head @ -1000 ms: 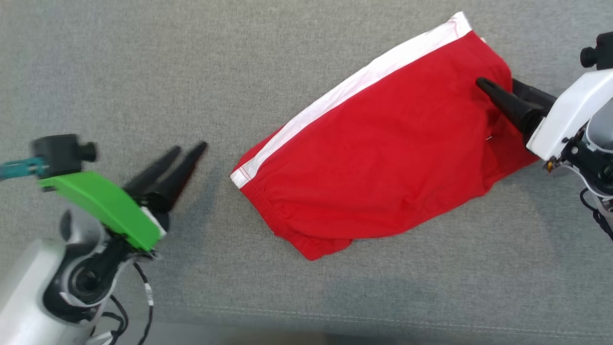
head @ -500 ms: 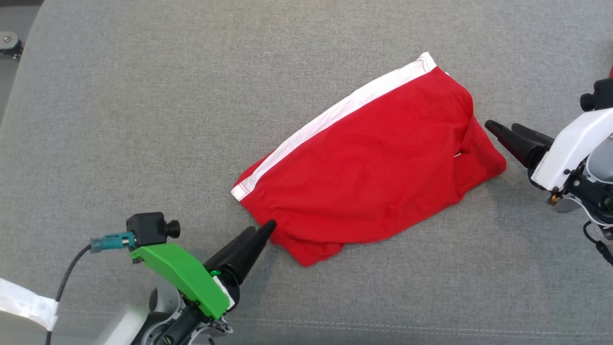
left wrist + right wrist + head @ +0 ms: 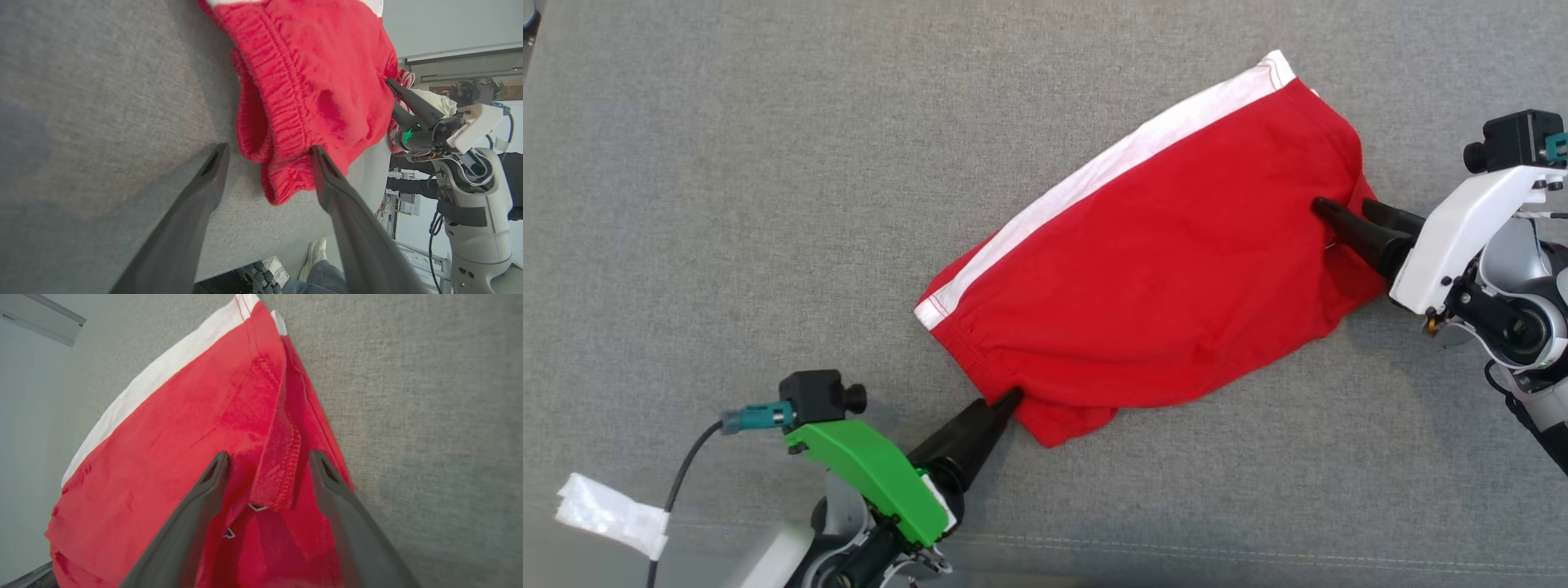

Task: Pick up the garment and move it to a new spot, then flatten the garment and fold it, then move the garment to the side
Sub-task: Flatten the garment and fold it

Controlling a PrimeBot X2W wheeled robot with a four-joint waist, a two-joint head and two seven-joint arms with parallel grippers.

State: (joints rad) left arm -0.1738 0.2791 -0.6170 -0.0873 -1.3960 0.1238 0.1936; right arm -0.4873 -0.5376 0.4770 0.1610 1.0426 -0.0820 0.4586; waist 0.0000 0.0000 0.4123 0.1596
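Observation:
The garment, red shorts with a white side stripe, lies flat and slanted on the grey cushion. My left gripper is at the lower left with its tips at the gathered waistband corner. In the left wrist view the left gripper stands open with that waistband corner between its fingers. My right gripper reaches over the garment's right end. In the right wrist view the right gripper is open and straddles a folded hem.
A stitched seam runs along the cushion's near edge. A white tag hangs on the left arm's cable. In the left wrist view a person's shoe shows on the floor beyond the cushion's edge, and my right gripper shows too.
The head view has shifted. My left gripper has come from clear of the garment to its waistband corner. My right gripper drew off the garment's right end, then came back over it.

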